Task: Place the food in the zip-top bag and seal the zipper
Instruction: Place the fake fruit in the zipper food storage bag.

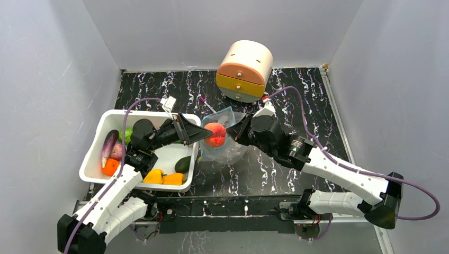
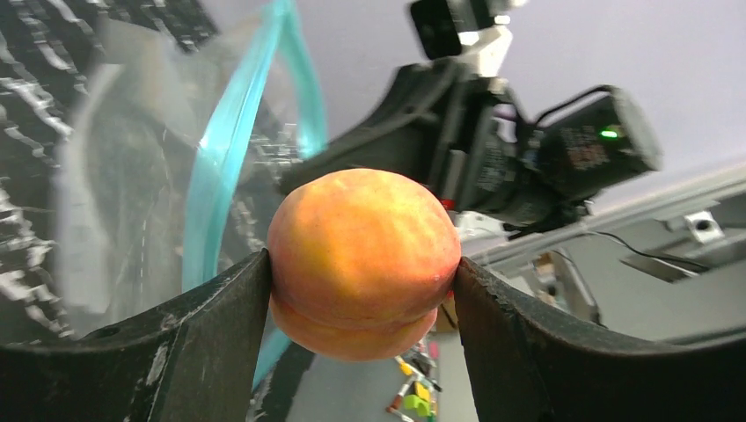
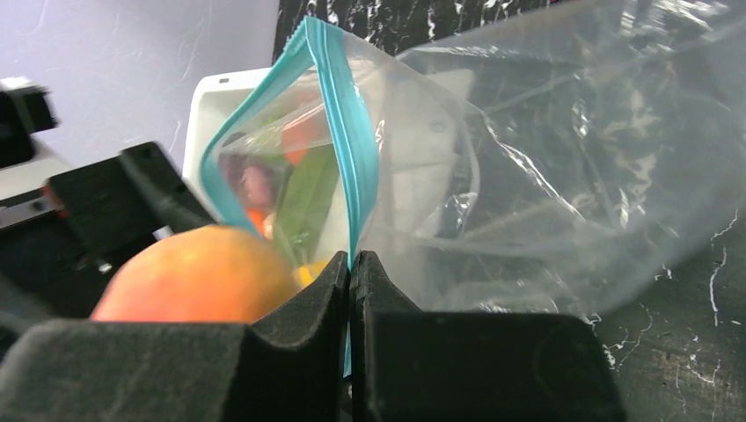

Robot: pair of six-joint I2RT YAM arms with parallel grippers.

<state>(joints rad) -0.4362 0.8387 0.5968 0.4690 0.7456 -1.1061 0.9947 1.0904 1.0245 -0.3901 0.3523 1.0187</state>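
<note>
At the left, a white tub (image 1: pixel 91 153) holds an eggplant (image 1: pixel 109 144), yellow peppers (image 1: pixel 164 178) and other food. The left gripper (image 2: pixel 362 290) clamps a peach (image 1: pixel 215 134) between its fingers, right at the open mouth of the clear bag (image 3: pixel 572 176). On the right, the right gripper (image 3: pixel 351 264) is pinched tight on the bag's blue-green zipper strip (image 3: pixel 339 114).

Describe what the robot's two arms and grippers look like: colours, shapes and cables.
Both the left arm and right arm have white shells with black joints. A thin purple cable loops along each. The left gripper and right gripper are black, with broad wedge-shaped fingers.
</note>
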